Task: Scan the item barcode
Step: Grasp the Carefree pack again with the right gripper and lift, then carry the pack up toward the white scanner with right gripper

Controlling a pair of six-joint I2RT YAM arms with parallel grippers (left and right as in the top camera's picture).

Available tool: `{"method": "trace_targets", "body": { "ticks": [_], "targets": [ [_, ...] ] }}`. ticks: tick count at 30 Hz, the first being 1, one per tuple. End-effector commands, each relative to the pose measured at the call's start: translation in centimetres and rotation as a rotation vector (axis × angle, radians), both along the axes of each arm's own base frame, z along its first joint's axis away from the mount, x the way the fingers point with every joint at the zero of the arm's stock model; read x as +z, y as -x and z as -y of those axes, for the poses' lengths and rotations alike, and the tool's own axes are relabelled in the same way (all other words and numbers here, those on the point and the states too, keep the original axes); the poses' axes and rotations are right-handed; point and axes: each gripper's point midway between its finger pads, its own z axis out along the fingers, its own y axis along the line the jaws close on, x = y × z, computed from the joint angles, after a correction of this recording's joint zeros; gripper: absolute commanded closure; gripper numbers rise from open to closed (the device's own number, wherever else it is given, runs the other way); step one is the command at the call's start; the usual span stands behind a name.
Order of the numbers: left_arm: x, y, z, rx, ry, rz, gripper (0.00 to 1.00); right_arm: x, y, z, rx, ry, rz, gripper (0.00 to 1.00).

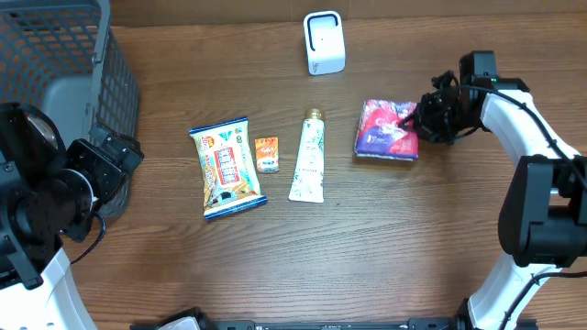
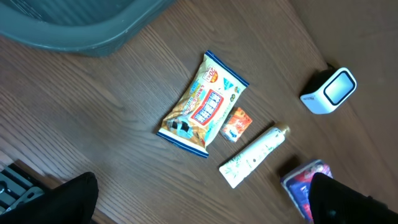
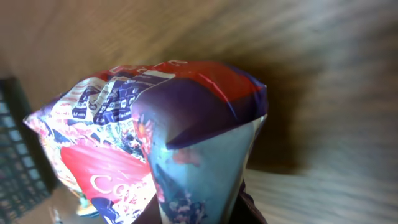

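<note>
I am pinching the pack (image 1: 385, 133), which looks soft, light and crinkly, by its edge with my right fingers (image 1: 425, 122), while my left fingers (image 2: 73, 200) are hanging wide open and empty.

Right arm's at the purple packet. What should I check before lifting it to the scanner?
1. Right pincer at the purple packet's right edge: ok.
2. Firm grip on the packet: ok.
3. Barcode located: cannot tell.
4. White scanner upright, window facing up: ok.
5. Path from packet to scanner free: ok.
6. Left pincer open, parked beside the basket: ok.
</note>
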Motion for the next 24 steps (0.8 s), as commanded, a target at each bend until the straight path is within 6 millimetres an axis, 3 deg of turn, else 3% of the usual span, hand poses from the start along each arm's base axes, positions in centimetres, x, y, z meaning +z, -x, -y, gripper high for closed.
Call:
{"method": "trace_targets", "body": {
  "ticks": [1, 7, 8, 14, 24],
  "targets": [
    [0.1, 0.1, -0.1, -0.002, -0.007, 0.006, 0.0, 3.2, -2.4, -2.7, -0.056, -0.185, 0.043, 0.96],
    [0.1, 0.1, -0.1, -0.002, -0.006, 0.006, 0.0, 8.0, -7.4, -5.4, -0.166, -0.393, 0.17, 0.96],
    [0.1, 0.1, -0.1, -0.002, -0.007, 0.006, 0.0, 9.9, -8.9, -6.6, -0.178, -0.435, 0.242, 0.96],
    [0.1, 0.1, -0.1, -0.002, -0.006, 0.006, 0.0, 14.4, -13.2, -9.9, -0.356, -0.512, 0.425, 0.96],
    [0.1, 0.1, -0.1, -0.002, -0.006, 0.006, 0.0, 14.2, -17.1, -9.4, -0.621, -0.398, 0.642, 0.96]
  ]
}}
